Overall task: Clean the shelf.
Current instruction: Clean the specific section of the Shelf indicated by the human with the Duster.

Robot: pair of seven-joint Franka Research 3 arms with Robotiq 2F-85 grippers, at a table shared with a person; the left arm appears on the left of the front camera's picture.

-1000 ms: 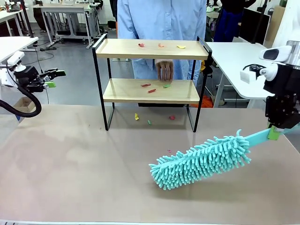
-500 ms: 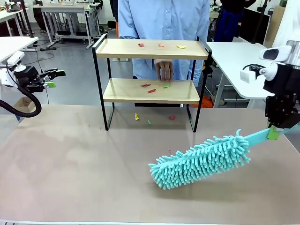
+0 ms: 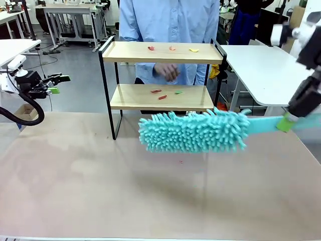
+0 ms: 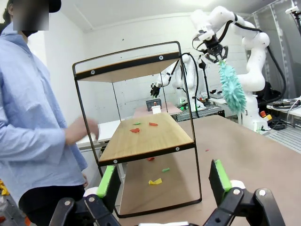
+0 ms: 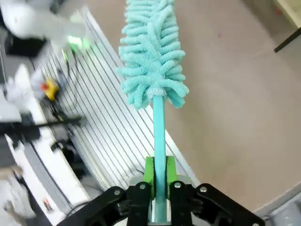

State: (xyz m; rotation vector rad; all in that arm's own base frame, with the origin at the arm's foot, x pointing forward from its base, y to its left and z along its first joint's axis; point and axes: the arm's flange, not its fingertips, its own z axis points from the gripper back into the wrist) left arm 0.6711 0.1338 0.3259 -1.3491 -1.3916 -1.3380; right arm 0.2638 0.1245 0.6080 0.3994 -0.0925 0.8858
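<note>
The shelf (image 3: 130,51) stands at the table's far side, with small coloured scraps (image 3: 172,48) on its top board and more (image 3: 161,94) on the lower one. My right gripper (image 3: 286,122) is shut on the handle of a turquoise fluffy duster (image 3: 193,131), which slants down in the air over the table, still short of the shelf. In the right wrist view the handle (image 5: 158,136) runs out from between the shut fingers (image 5: 159,174). My left gripper (image 3: 55,84) stands open and empty far to the left; its wrist view faces the shelf (image 4: 141,136) end-on.
A person in a blue shirt stands behind the shelf, one hand (image 3: 166,70) between the two boards. Loose scraps (image 4: 155,181) lie on the table under the shelf. A white side table (image 3: 261,70) stands at the right. The brown table (image 3: 75,191) spreads wide in front.
My right arm has lifted the duster off the table and swung it up and back towards the shelf. The person's hand has drawn back from the lower board. The left arm is still.
</note>
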